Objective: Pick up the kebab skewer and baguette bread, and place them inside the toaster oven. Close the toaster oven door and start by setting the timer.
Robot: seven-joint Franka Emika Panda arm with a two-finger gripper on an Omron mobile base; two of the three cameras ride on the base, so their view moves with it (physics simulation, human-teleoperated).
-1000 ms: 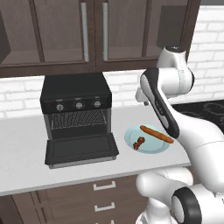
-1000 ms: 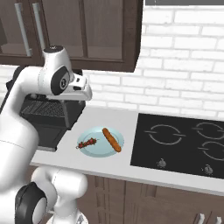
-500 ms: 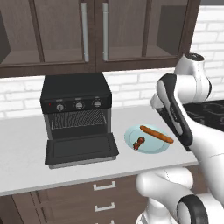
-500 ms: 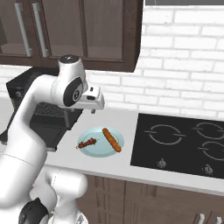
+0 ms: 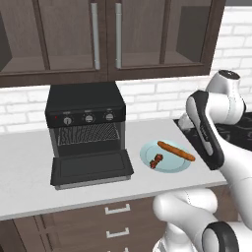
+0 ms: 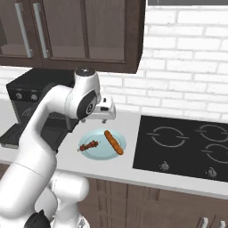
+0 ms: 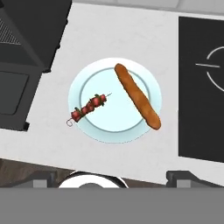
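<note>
Skewer point(image 7: 89, 107) lies diagonal on plate point(image 7: 114, 131), beside baguette point(image 7: 136, 95); you've got the gripper point(image 7: 113, 177) high above plate, spread wide, nothing held, oven door point(image 5: 91, 169) down.

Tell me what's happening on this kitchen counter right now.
A white robot arm holds its open gripper above a pale blue plate carrying a short reddish-brown kebab skewer and a long orange-brown baguette. Neither is picked up yet. Beside the plate, the black toaster oven stands with its drop-down door open.
</note>
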